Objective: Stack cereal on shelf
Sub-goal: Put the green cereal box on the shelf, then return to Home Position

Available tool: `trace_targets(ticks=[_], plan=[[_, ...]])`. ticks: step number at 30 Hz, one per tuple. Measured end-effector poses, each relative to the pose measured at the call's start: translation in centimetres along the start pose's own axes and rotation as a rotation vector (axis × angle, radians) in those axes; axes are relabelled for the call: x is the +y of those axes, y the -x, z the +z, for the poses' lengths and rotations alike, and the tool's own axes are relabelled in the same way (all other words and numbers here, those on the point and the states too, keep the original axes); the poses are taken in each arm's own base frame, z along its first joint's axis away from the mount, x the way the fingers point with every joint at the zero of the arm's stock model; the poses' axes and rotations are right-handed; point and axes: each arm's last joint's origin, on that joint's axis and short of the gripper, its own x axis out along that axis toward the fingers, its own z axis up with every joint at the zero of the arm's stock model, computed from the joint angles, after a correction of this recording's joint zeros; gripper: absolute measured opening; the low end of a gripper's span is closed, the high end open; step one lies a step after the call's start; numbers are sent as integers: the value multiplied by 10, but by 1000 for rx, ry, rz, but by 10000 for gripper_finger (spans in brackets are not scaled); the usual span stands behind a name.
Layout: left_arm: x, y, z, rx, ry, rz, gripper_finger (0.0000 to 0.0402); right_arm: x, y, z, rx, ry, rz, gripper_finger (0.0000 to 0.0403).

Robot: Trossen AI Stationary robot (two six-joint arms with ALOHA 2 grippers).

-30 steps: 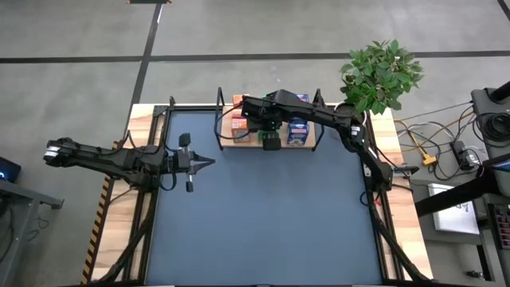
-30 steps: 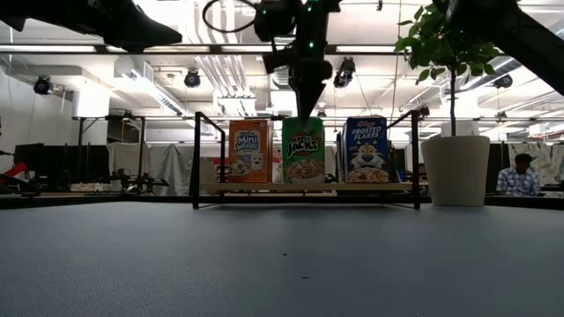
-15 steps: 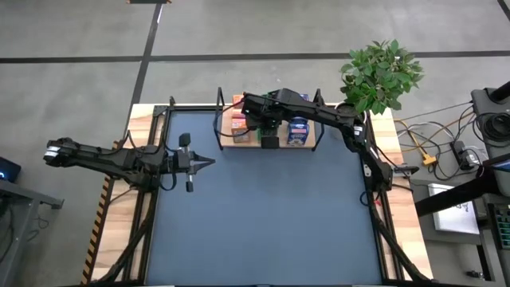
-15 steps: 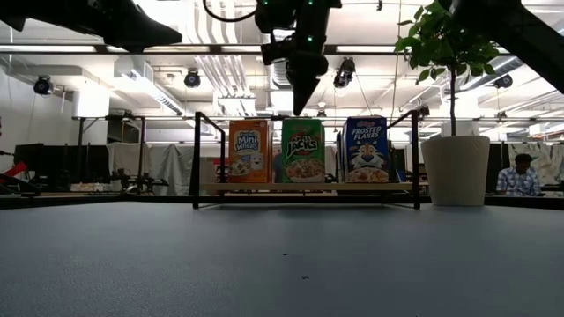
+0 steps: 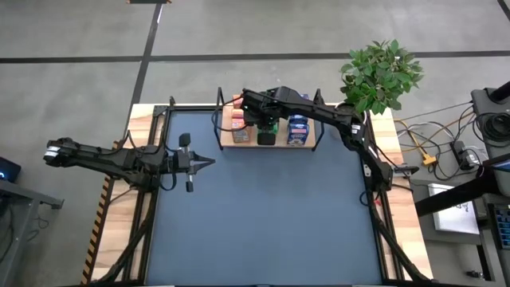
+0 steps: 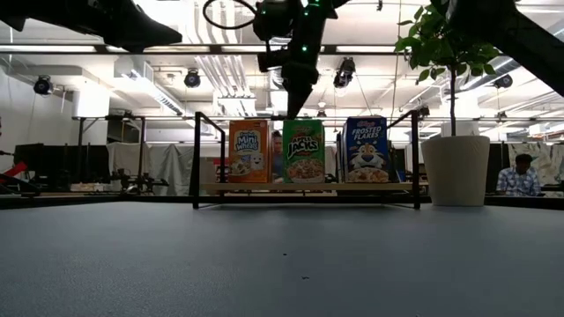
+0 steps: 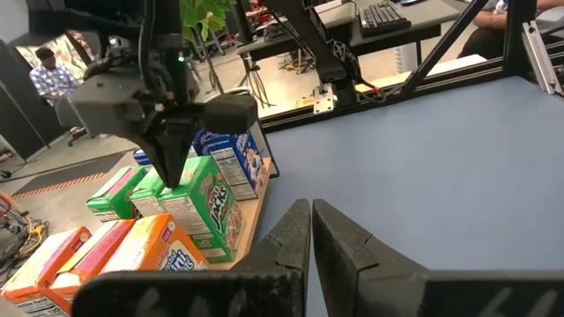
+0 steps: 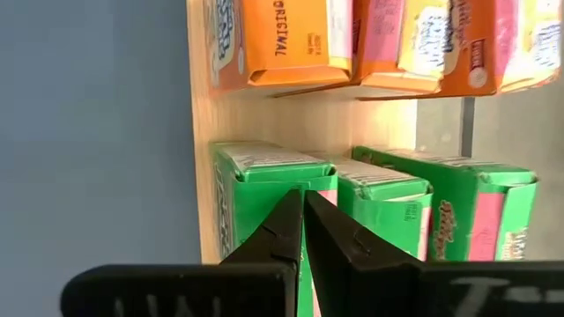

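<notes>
We see the shelf [image 6: 304,187] at the far edge of the tabletop [image 5: 263,215], beside a potted plant [image 6: 454,132]. On the shelf the cereal boxes stand upright, long axes vertical, front panels facing the open tabletop: orange boxes [image 6: 248,151], green boxes [image 6: 303,151] in the middle, blue boxes [image 6: 367,150] nearest the plant, each colour in a row running back. Our right gripper [image 6: 298,99] hangs just above the front green box, fingers closed together, holding nothing. Our left gripper [image 5: 209,163] waits well away from the shelf, closed and empty.
</notes>
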Motion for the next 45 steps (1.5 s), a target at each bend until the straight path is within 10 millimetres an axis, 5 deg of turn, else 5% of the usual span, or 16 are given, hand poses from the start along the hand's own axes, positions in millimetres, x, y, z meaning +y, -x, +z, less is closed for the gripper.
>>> trace_targets(ticks=[19,37,40,45], plan=[[0,0,0,0,0,-1,0,3,-2,-6,64,-51,23,8],[0,0,0,0,0,0,0,-6,21,-2,-64,-61,-27,8],[0,0,0,0,0,0,0,-5,30,0,-107,-63,-42,8],[0,0,0,0,0,0,0,19,71,5,-245,-16,-39,8]])
